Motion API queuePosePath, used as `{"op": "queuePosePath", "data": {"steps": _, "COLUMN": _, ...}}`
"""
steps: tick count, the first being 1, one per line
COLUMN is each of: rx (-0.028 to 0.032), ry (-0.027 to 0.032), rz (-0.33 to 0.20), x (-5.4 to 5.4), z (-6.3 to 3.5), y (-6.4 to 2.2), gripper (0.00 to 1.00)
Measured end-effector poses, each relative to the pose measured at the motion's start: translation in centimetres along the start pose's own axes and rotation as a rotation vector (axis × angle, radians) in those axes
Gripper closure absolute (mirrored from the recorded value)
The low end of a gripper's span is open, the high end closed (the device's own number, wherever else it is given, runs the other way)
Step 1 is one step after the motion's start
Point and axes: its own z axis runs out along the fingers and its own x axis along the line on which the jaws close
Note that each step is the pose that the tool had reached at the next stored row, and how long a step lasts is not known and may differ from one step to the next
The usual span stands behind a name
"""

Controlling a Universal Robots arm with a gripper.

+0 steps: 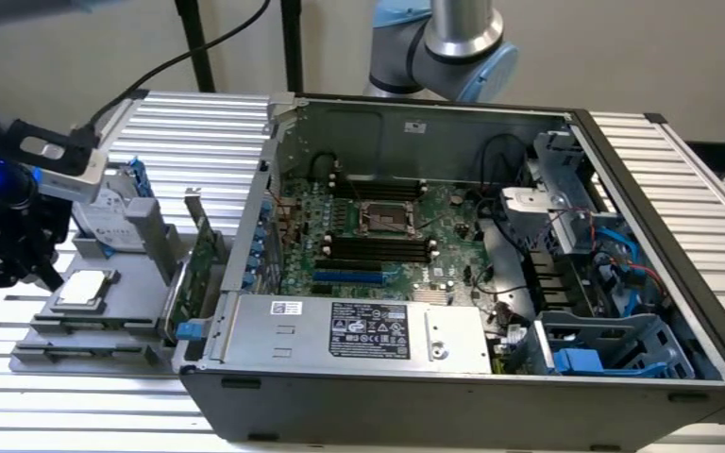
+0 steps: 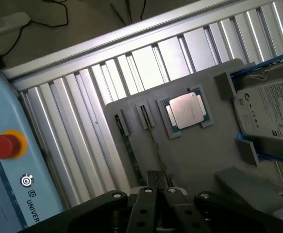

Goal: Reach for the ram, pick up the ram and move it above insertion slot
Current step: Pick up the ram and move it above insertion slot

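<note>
- Your black gripper (image 2: 157, 175) is hanging over the thin green ram stick (image 2: 130, 156) in its grey tray (image 2: 199, 160); it's clenched shut, with nothing in it.
- A square silver processor (image 2: 187, 110) is sitting just beside it.

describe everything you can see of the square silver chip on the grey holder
The chip is a square processor with a matte silver metal lid over a thin green board edge. It lies flat, lid up, seated in a raised surround of the grey holder, beside a hard drive. Only that surround touches it; the end effector is apart from it, over another part of the holder.
</note>
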Motion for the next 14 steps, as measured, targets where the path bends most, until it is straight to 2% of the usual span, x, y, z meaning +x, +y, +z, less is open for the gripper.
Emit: {"op": "queuePosePath", "data": {"steps": 14, "rx": -0.0008, "ry": 0.0088, "rz": -0.253, "x": 0.02, "z": 0.61, "y": 0.02, "gripper": 0.89}}
